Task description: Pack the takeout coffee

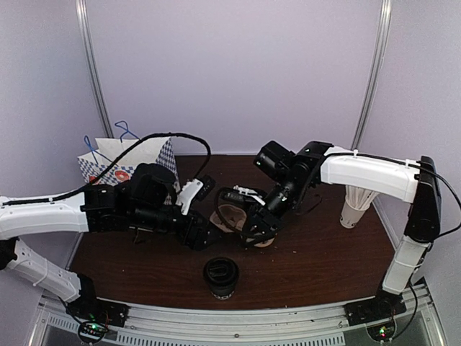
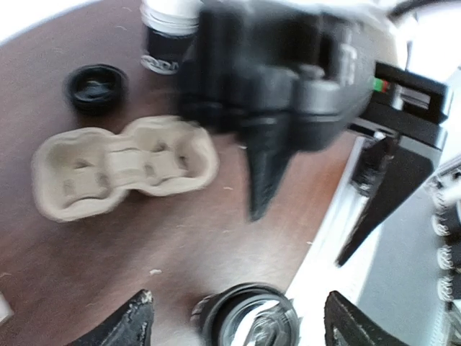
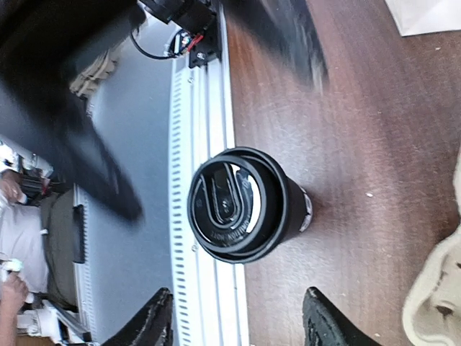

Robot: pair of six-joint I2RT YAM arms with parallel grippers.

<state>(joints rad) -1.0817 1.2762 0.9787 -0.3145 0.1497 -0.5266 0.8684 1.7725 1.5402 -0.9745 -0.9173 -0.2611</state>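
- Desk (image 1: 324, 252): dark brown wood fills the lower half of your top view, with a pale rail along its near edge.
- Left arm (image 1: 43, 216): it reaches in from the left edge toward the centre of the frame. The right arm (image 1: 367, 173) comes in from the right, and the two meet near the middle.
- Paper bag (image 1: 130, 162): white with a blue check, it stands at the upper left of the desk, behind the left arm.
- Pulp cup carrier (image 1: 232, 215): it lies between the two wrists at centre frame. Your left wrist view shows its two wells empty.
- Takeout coffee (image 1: 221, 276): black and lidded, it stands upright at lower centre, close to the rail and apart from the carrier.
- White cup of straws (image 1: 356, 205): it sits at the right side, under the right arm.
- Left fingers (image 2: 137, 321): they are spread wide. The coffee shows low in that frame between them, and neither finger touches it.
- Right fingers (image 3: 155, 321): they are also spread wide and hold nothing, with the coffee's lid just above them in the frame.
- Loose black lid (image 2: 95, 88): it lies at the upper left of the left wrist view, beside a white-rimmed cup stack (image 2: 169, 36).
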